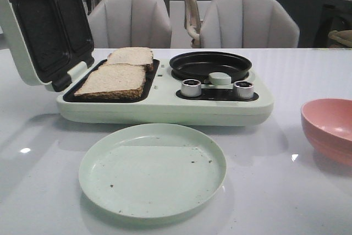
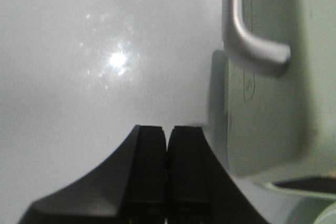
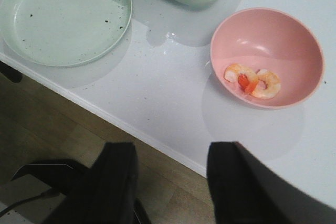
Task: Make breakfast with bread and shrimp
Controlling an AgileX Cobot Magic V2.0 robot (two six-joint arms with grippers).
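The bread (image 1: 115, 80) lies in two slices on the open maker (image 1: 165, 105), ready to toast. The shrimp (image 3: 253, 81) wait in the pink bowl (image 3: 294, 35), just ahead of the partly open right gripper (image 3: 170, 182). The left gripper (image 2: 168, 166) is closed and empty beside the maker's handle (image 2: 247, 40).

bread (image 1: 116, 79) flat on grill, shrimp (image 3: 253, 81) in bowl (image 3: 294, 35)

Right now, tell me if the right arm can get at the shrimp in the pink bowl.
Probably yes. The right gripper is open, and the shrimp lie uncovered in the pink bowl with nothing in between.
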